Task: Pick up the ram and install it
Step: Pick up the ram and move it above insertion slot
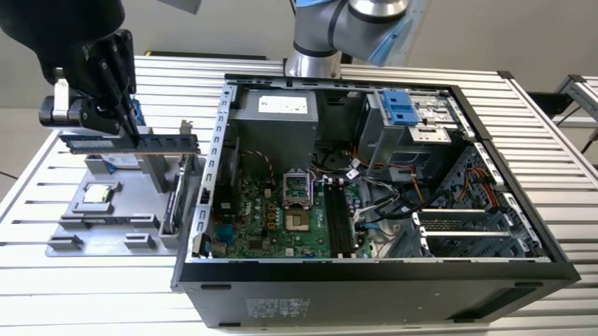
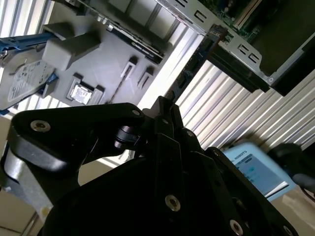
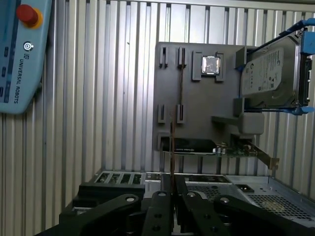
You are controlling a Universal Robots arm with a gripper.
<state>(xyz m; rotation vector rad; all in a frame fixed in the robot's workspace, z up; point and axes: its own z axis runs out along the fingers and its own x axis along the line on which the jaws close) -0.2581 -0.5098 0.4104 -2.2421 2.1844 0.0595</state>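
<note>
Blue ram (image 1: 164, 142) – gripper (image 1: 134, 131) clamped, abv tray (image 1: 103, 225)

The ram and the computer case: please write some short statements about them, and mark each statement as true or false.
1. The gripper is shut on the ram. True.
2. The ram sits in a motherboard slot. False: it is in the gripper, outside the computer case, by the grey holder.
3. The hard drive is on the grey holder. True.
4. The computer case is closed. False: its side is open and the motherboard shows.
</note>
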